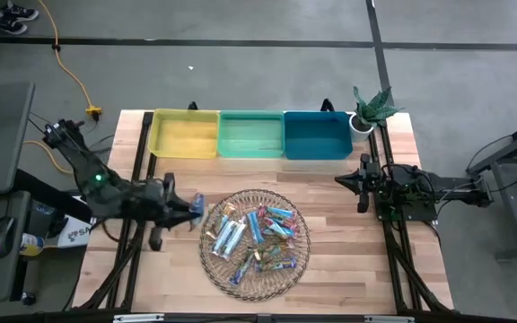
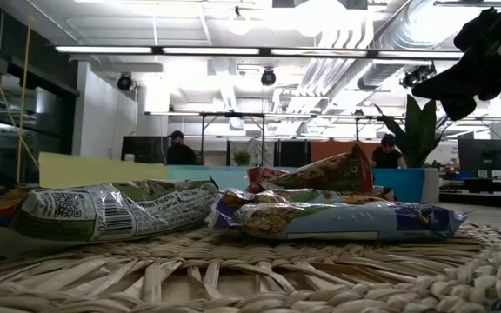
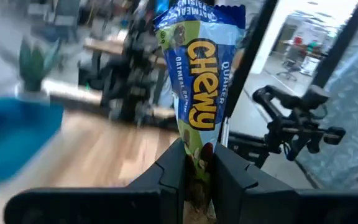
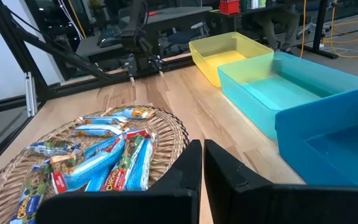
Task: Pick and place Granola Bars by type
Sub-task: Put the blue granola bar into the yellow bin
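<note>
Bar (image 3: 199, 93) pinched by its end in my left claw (image 3: 199, 167), long axis standing up across the fingers, just off the tray's (image 1: 212, 266) left rim. Bins lie up-table: yellow bin (image 1: 185, 135) nearest. Right claw (image 1: 359, 182) closed, empty, parked by blue bin (image 1: 317, 135).

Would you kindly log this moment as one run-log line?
left gripper: jaws shut on granola bar, beside wicker tray | right gripper: jaws shut, empty, waiting near blue bin | bins: empty

Bare table (image 1: 348, 224) between wicker tray (image 1: 212, 260) and bins (image 1: 250, 135)
</note>
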Available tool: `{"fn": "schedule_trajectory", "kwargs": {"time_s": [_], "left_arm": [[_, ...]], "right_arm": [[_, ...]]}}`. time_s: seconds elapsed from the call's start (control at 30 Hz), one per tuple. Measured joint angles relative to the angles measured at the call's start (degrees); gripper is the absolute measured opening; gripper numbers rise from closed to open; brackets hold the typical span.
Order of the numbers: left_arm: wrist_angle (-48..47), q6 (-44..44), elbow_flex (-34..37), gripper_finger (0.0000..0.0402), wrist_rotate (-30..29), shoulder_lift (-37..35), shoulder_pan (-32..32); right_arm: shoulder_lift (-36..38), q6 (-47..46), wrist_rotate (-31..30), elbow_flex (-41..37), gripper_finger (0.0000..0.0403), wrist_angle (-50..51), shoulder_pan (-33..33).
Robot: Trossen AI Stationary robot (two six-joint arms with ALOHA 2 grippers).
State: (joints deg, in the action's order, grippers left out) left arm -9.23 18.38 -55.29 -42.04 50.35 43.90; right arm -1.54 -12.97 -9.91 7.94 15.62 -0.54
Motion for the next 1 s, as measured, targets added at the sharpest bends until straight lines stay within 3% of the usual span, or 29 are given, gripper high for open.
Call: {"fn": "schedule_trajectory", "kwargs": {"time_s": [0.1,0.33,0.47,0.83,1.0], "left_arm": [[0.0,-8.4,-2.2,0.005,-0.8,-2.2,0.0],[-0.4,-21.9,-5.5,0.005,-12.7,-4.7,0.0],[-0.4,-23.2,-5.6,0.005,-15.5,-5.0,0.0],[-1.2,-23.1,-5.6,0.005,-15.6,-4.7,0.0],[0.5,-24.8,-5.6,0.005,-20.8,-5.4,0.0]], "right_arm": [[0.0,0.0,0.0,0.0,0.0,0.0,0.0],[0.0,0.0,0.0,0.0,0.0,0.0,0.0],[0.0,0.0,0.0,0.0,0.0,0.0,0.0],[0.0,0.0,0.0,0.0,0.0,0.0,0.0],[0.0,0.0,0.0,0.0,0.0,0.0,0.0]]}}
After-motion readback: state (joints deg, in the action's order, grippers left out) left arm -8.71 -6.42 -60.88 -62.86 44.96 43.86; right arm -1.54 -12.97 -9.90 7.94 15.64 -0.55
